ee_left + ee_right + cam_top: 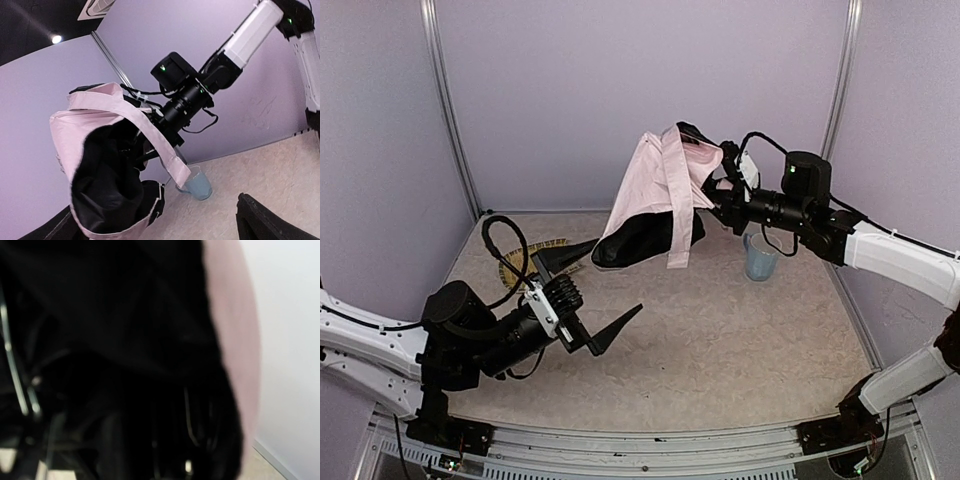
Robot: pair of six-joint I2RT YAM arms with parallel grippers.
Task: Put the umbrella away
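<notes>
Two tools working, right tool clamping the pale pink fabric umbrella with black lining, dangling it mid-air over the beige speckled desk, left tool held high, wide open, gripping nothing

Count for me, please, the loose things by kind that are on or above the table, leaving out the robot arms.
folding umbrella: 1
blue cup: 1
woven tray: 1
Total: 3
</notes>
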